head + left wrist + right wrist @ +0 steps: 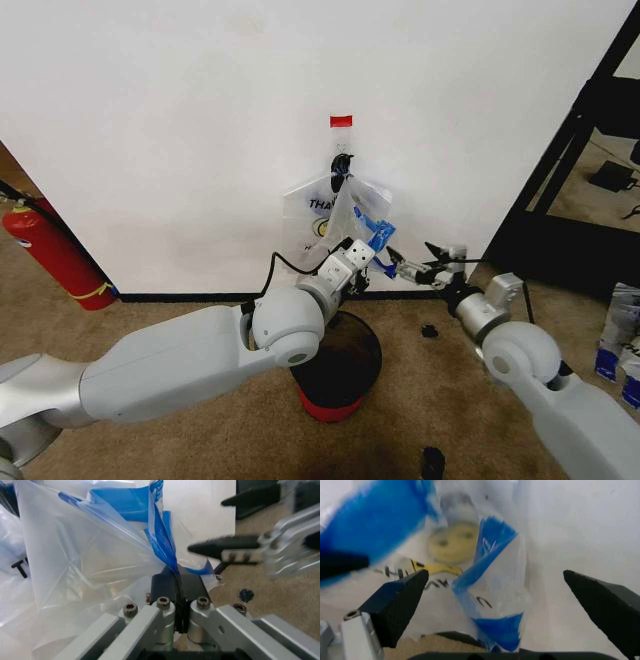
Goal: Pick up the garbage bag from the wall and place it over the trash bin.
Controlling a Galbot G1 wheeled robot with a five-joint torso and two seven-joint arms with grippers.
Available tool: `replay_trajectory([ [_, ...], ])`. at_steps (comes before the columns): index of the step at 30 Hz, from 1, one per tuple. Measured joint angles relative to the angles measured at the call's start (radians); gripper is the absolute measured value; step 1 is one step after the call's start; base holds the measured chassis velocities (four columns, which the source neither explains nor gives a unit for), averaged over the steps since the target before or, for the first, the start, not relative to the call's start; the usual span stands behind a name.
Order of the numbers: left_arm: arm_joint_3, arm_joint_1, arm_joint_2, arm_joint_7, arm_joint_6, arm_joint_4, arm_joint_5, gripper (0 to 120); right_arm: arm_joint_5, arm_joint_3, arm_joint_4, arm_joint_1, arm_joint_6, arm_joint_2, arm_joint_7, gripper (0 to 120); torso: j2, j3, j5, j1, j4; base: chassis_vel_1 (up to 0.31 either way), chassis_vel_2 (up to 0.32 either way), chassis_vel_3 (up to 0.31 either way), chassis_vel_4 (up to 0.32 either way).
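The left gripper [372, 252] is clamped on a blue edge of the bag [350, 215], its fingers [165, 587] pressed together with the plastic pinched between them; the bag hangs from the hook [343, 160] on the wall [180, 130], under a red tape strip [341, 121], and its lower corner is drawn outward toward the robot; a second smiley bag [308, 222] hangs flat behind it. The right gripper [400, 268] sits just beside the left one, jaws spread wide, facing the bag's blue patch [492, 545] without touching it. The bin [340, 370] stands on the carpet below the left forearm, near the wall.
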Motion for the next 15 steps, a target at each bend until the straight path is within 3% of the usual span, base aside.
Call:
replay_trajectory([
  [7,-0.001,0.003,0.000,0.000,0.000,-0.007,-0.001,0,-0.005,-0.060,-0.049,0.049,-0.015,0.004,0.007,99,0.000,0.000,0.0001,0.000,0.0000,0.000,0.000,0.000,0.000],
  [15,-0.002,0.007,0.002,0.003,0.000,-0.012,-0.003,0,-0.015,-0.090,-0.093,0.078,-0.016,0.021,0.017,72,0.000,0.000,0.0002,0.000,-0.0001,0.000,0.000,0.000,0.000],
])
